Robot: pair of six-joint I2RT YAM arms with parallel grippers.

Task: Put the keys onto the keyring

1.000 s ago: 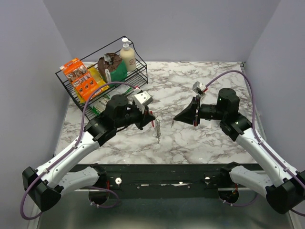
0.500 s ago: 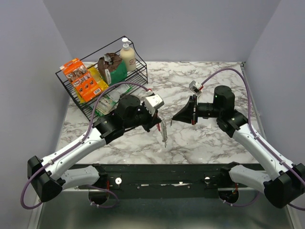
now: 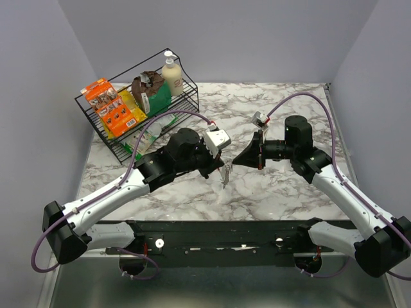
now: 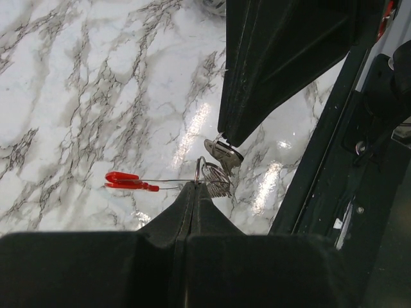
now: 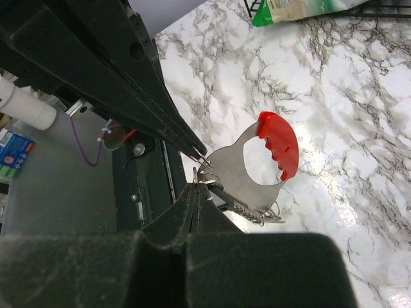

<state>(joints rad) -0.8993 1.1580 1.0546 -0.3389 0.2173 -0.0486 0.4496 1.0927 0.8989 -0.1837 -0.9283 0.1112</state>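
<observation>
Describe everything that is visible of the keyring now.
The keyring is a flat silvery metal plate with a large round hole, a red curved cap on one edge and ribbed coils beneath. It hangs above the marble table, pinched by the shut left tool. The shut right tool holds a key at its wire ring.

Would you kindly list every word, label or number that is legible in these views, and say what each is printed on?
No text reads clearly in any view.
Orange box: pictures and lettering, too small to read.
Green bag: label too small to read.
Pump bottle: label blurred.
Blue packet at the edge of the right wrist view: pale print, too blurred to read.
</observation>
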